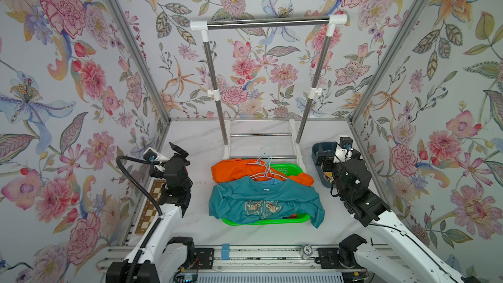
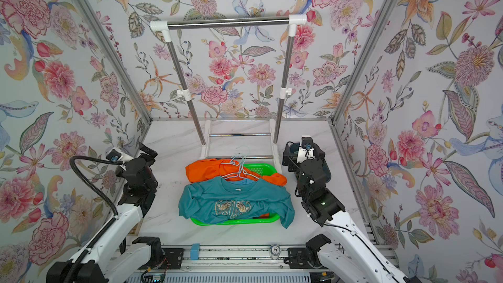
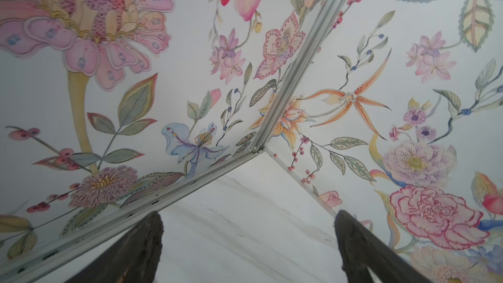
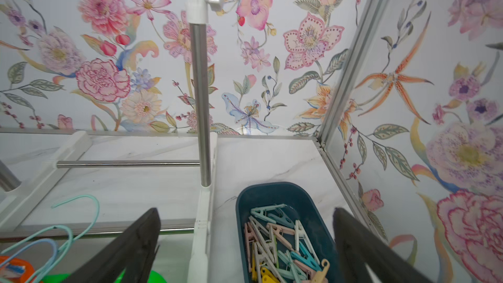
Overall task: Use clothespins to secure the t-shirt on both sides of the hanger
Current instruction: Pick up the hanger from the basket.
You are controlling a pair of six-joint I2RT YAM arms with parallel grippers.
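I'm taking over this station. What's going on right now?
Nothing is held yet. Both tools are open and empty. The left tool faces a bare corner of the table. The right tool hangs over the dark blue bin of clothespins. The teal t-shirt lies across the green basket with wire hangers at its collar and no clothespin visible on it. Nothing hangs on the rack.

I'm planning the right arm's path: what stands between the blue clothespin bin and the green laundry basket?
The clothes rack's white foot with its steel post stands between the blue bin and the green basket; the right wrist view shows it.
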